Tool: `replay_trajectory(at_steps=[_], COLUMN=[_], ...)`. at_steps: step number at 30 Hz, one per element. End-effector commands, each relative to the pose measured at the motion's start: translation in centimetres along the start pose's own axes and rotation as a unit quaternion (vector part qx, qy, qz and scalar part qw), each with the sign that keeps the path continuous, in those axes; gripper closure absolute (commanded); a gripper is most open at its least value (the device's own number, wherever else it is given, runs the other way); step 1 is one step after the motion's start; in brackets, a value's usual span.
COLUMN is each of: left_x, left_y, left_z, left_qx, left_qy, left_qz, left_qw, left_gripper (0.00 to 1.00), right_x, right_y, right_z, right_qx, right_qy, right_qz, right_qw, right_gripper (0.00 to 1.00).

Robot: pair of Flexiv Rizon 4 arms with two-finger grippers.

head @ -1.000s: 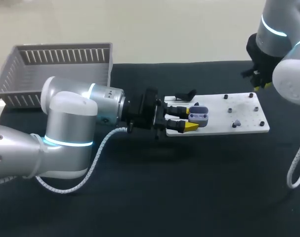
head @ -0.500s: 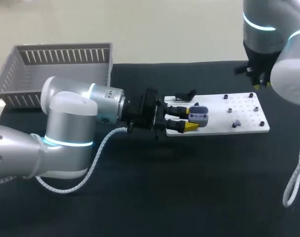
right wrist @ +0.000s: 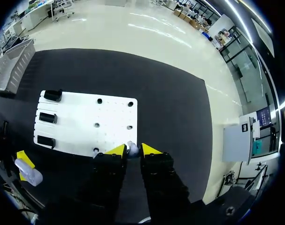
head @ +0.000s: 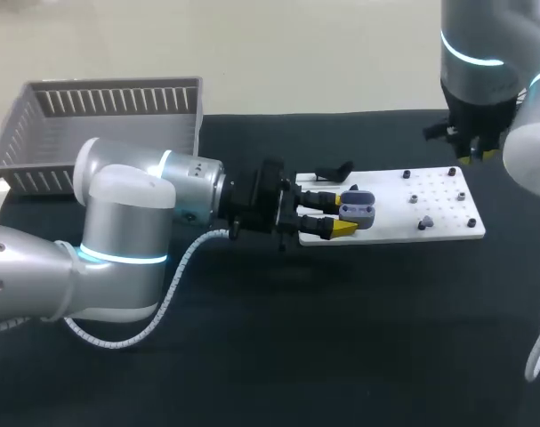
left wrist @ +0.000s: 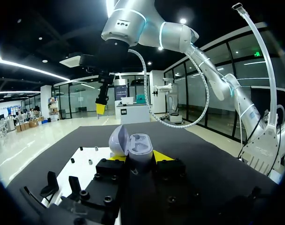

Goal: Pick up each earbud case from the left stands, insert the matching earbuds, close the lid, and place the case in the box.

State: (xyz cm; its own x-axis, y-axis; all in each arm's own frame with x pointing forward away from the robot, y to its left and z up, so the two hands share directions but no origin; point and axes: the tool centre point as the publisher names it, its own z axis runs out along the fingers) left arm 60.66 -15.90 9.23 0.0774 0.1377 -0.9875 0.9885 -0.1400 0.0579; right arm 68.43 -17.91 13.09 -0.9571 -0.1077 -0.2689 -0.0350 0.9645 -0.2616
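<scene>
A lavender earbud case (head: 358,208) with its lid open is held level over the left part of the white board (head: 443,233). My left gripper (head: 345,213) is shut on it from both sides. In the left wrist view the case (left wrist: 136,149) sits between the yellow tips with its two wells showing, and my left gripper (left wrist: 138,157) grips its base. My right gripper (head: 472,154) hangs high over the board's far right corner. From the right wrist, my right gripper (right wrist: 132,150) is shut on a small pale earbud (right wrist: 132,147).
A grey slatted basket (head: 100,120) stands at the back left of the black table. The board carries black stands (right wrist: 48,117) on its left side, several small pegs (right wrist: 96,125), and a small grey piece (head: 425,221) towards its right.
My right arm has turned and shifted slightly above the board's far right corner. The left arm and the case have not moved.
</scene>
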Motion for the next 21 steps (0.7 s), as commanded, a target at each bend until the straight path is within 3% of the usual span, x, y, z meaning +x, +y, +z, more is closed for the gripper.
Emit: replay_trajectory(at_steps=[1, 5, 10, 21], left_x=[0.1, 0.1, 0.1, 0.1], left_y=[-0.1, -0.1, -0.1, -0.1], left_z=[0.0, 0.0, 0.0, 0.0], left_qx=[-0.002, -0.002, -0.002, -0.002], left_qy=[-0.002, -0.002, -0.002, -0.002], left_qz=[0.001, 0.001, 0.001, 0.001], left_qw=[1.000, 1.000, 1.000, 1.000], left_gripper=[1.00, 1.00, 1.00, 1.00], right_x=[0.3, 0.7, 1.8, 3.0], right_y=[0.4, 0.8, 1.5, 3.8], right_z=[-1.0, -2.3, -3.9, -5.4], right_qx=[-0.024, -0.024, -0.011, -0.033], right_qy=[0.010, 0.050, 0.060, 0.065], right_qz=[0.037, 0.114, 0.192, 0.227], right_qw=[0.999, 0.992, 0.980, 0.971], right_gripper=[1.00, 1.00, 1.00, 1.00])
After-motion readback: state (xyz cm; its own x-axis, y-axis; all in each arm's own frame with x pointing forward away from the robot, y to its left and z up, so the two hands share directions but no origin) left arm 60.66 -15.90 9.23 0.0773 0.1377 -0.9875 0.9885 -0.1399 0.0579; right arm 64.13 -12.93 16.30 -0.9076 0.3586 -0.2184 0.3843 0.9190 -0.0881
